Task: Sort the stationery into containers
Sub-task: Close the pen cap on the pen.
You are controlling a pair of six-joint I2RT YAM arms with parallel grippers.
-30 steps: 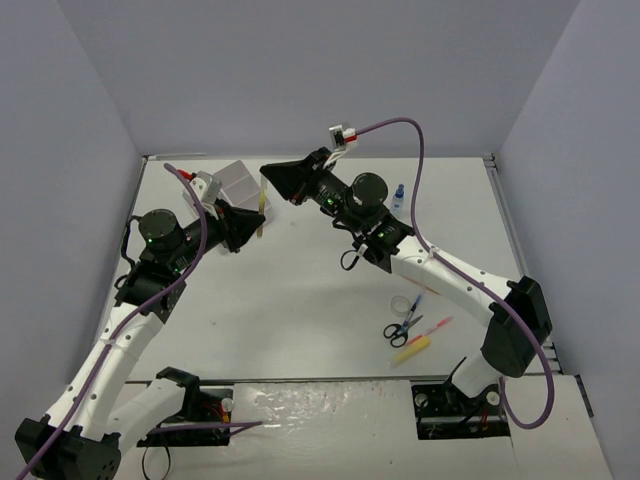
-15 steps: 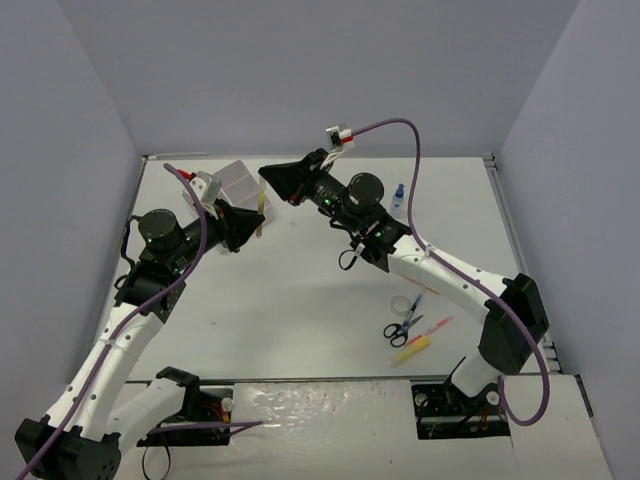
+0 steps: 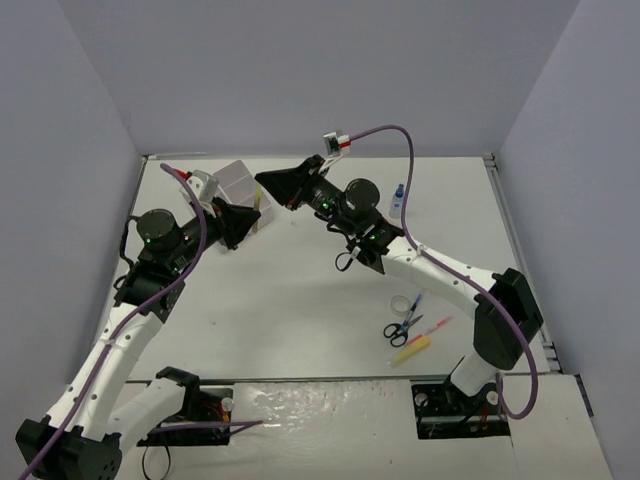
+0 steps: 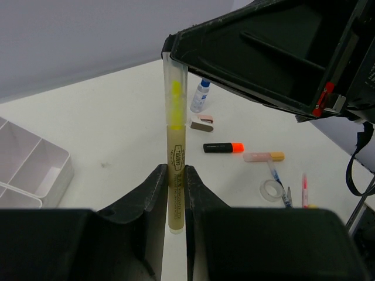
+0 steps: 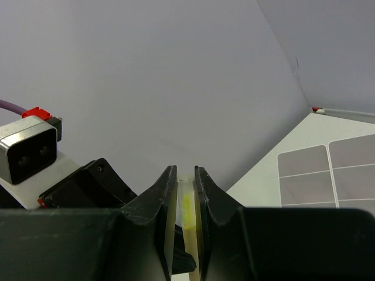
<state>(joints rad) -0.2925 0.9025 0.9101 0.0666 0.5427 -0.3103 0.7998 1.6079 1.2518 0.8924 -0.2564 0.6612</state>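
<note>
Left gripper (image 4: 176, 173) clamped on the barrel of the yellow highlighter (image 4: 176, 117); right gripper (image 5: 185, 175) pinched on its clear cap end. Highlighter held off the table, just beside the white tray (image 3: 238, 180) near the back wall (image 3: 300, 80). Open tabletop (image 3: 300, 300) between the arms. Lying to the right:
- one blue-capped bottle (image 4: 200, 95)
- one eraser (image 4: 202, 122)
- one orange-black highlighter (image 4: 222, 147)
- one tape roll (image 4: 271, 188)
- one scissors (image 3: 397, 330)

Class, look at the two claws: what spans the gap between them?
A yellow highlighter: the left claw grips its body, the right claw its clear cap. The left wrist view shows it best.
</note>
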